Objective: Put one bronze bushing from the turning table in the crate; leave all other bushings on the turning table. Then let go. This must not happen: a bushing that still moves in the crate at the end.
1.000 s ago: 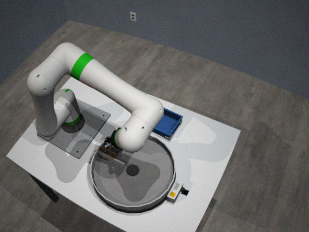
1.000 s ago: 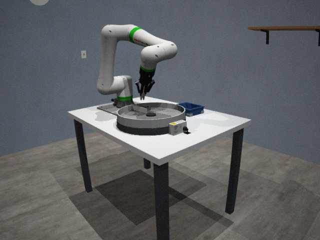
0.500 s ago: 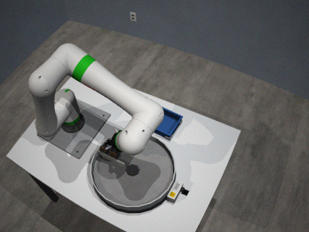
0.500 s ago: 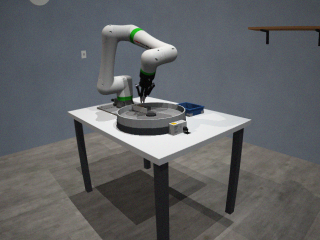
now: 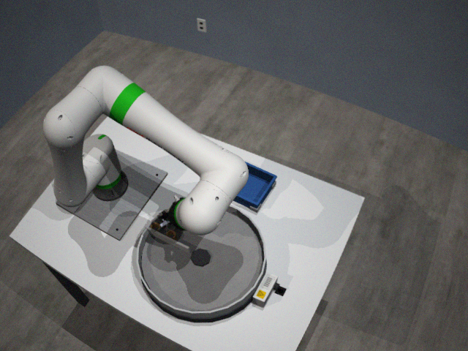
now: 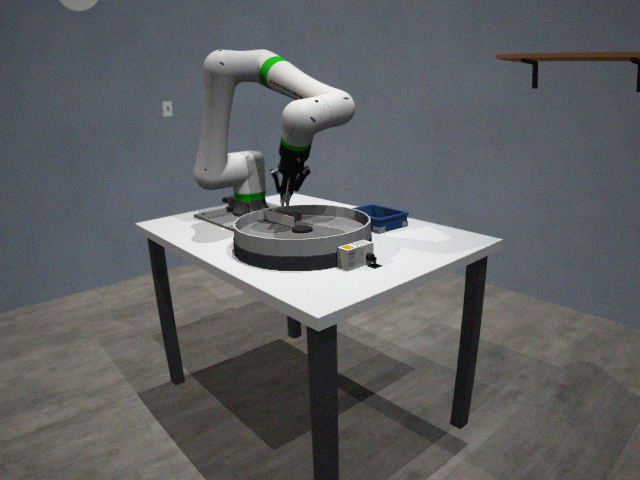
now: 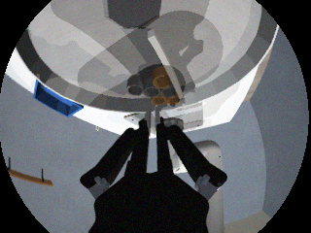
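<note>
Below the gripper (image 7: 155, 123), you can see a small cluster of bushings (image 7: 157, 87) on the turning table (image 5: 241, 272), lying against a pale straight bar (image 7: 158, 52) that runs toward the dark octagonal hub (image 7: 134, 6). At least two bronze bushings (image 7: 159, 80) show as orange rings; the grey ones beside them sit in shadow, and you cannot count them or tell for sure which touch which.

Your fingers stand nearly together, with only a thin strip of light between them, and nothing is held. They hang above the cluster, close to the table's rim on the side of the arm's base; from the exterior view the tips (image 6: 285, 198) look just over the bar, but whether they touch anything cannot be made out at that size.

From the top view, the arm's elbow and wrist (image 5: 205, 205) cover most of the gripper, so you see only a dark sliver of it and two bronze specks (image 5: 163, 229) at its edge.

Off to the side of the gripper, beyond the table's rim, the blue crate (image 5: 257, 186) stands on the white tabletop (image 5: 325, 241). The arm cuts off one corner of it in the top view, and in the wrist view only a blue sliver (image 7: 53, 99) shows. What you can see of its inside holds no bushing.
</note>
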